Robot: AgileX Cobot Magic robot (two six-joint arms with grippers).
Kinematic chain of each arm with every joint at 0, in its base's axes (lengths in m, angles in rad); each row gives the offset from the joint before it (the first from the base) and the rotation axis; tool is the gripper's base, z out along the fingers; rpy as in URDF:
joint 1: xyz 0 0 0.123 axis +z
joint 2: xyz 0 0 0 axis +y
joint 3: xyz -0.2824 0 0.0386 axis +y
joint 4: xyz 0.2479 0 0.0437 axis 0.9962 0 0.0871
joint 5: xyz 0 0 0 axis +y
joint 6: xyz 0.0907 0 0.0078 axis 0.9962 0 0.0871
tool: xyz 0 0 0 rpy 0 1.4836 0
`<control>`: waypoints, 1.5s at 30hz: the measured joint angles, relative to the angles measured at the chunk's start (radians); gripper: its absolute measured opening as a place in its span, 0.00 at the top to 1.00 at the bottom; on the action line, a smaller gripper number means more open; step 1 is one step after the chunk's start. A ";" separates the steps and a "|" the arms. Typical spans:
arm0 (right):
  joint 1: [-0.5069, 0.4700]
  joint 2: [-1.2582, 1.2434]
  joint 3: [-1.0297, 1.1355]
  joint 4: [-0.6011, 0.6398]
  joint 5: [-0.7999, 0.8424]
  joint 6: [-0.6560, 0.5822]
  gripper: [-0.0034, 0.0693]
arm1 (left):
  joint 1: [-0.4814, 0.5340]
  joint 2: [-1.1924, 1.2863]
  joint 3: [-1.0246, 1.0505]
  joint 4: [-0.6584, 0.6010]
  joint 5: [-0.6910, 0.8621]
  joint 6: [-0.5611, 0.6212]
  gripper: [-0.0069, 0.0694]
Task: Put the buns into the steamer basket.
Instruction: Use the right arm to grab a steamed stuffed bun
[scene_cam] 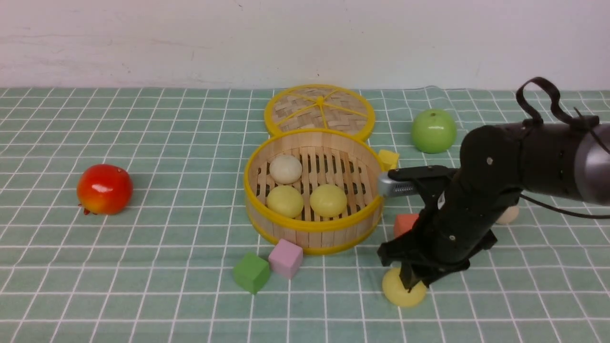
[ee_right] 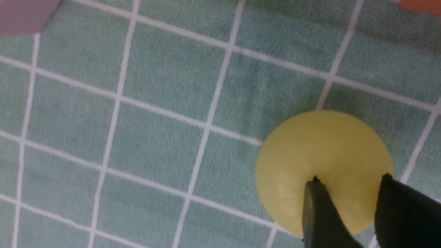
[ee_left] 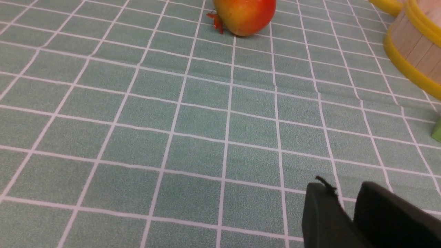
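Right wrist view: right gripper [ee_right: 350, 179], jaws parted, meets pale yellow domed bun [ee_right: 310, 148]; grasp unclear. Left gripper [ee_left: 344, 187] slightly parted, empty.

The right arm [scene_cam: 519, 152] is cased in matte black, rounded shells, with a grey metal band [scene_cam: 593, 162] around it. A black cable [scene_cam: 538, 93] is looped above it. Small silver screws [scene_cam: 489, 160] are set in the casing, and a white label [scene_cam: 441, 201] is stuck near a ribbed silver cylinder [scene_cam: 398, 186]. The right gripper [ee_right: 349, 179] and left gripper [ee_left: 346, 186] are fitted with black, tapered fingers.
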 joint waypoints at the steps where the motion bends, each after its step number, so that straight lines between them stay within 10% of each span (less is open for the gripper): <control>1: 0.000 0.000 0.001 0.000 -0.002 0.001 0.62 | 0.000 0.000 0.000 0.000 0.000 0.000 0.72; 45: 0.000 0.069 -0.113 0.026 0.090 0.008 0.62 | 0.000 0.000 0.000 0.000 0.000 0.000 0.72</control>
